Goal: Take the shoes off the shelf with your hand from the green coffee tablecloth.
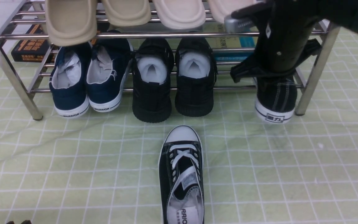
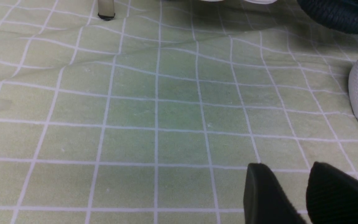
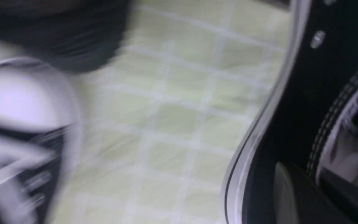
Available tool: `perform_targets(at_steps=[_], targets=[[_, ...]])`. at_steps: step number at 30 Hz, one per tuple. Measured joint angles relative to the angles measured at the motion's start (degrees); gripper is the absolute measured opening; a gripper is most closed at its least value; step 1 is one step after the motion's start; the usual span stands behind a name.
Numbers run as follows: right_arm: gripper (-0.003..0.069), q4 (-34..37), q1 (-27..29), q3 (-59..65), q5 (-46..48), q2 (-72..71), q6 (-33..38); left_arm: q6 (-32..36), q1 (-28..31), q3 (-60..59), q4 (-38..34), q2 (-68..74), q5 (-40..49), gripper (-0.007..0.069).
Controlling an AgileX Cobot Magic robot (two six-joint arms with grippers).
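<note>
Tablecloth [image 1: 73,174], pale green with a white grid, covers the whole surface, and we take it as the drop zone. Shelf [image 1: 166,35] stands on it at the far side, chrome tubes, two tiers. Beige slippers [image 1: 126,12] are on top, navy pair [image 1: 85,87] and all-black pair [image 1: 172,90] on the lower bars, heels out toward the robot, so each can be pulled straight back. Right arm [image 1: 286,34] reaches in from the upper right and slopes steeply down at the shelf's right end. Under it hangs the second sneaker [image 1: 275,99], black canvas with a white sole, coming off the lower tier with its heel past the front bar. First sneaker [image 1: 182,174] lies flat on the cloth in front of the shelf, centre, toe toward the rack, so we judge the task half done. Right gripper [image 1: 270,74] is at the second sneaker's opening. Its wrist view is blurred with the shoe wall close to the lens, and the claw is clenched on it. Left gripper [image 2: 287,169] hangs low over bare cloth, fingers parted, holding nothing.
</note>
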State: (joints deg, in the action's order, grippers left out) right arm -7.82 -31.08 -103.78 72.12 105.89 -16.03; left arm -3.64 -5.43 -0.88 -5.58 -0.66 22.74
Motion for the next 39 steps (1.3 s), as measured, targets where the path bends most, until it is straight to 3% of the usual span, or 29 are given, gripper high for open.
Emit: perform_targets(at_steps=[5,18,27,39], targets=[[0.0006,6.88,-3.11,6.02,-0.04,-9.53,1.63,0.00,0.00,0.00,0.00,0.00,0.00,0.0242],[0.0010,10.23,-14.03,31.43,-2.42,-22.70,-2.49,0.00,0.00,0.00,0.00,0.00,0.00,0.0242],[0.0015,9.96,-15.38,32.64,-15.86,-17.84,-2.68,0.00,0.00,0.00,0.00,0.00,0.00,0.0242],[0.0018,8.67,-15.38,32.64,-17.70,-13.13,-4.55,0.00,0.00,0.00,0.00,0.00,0.00,0.0242]])
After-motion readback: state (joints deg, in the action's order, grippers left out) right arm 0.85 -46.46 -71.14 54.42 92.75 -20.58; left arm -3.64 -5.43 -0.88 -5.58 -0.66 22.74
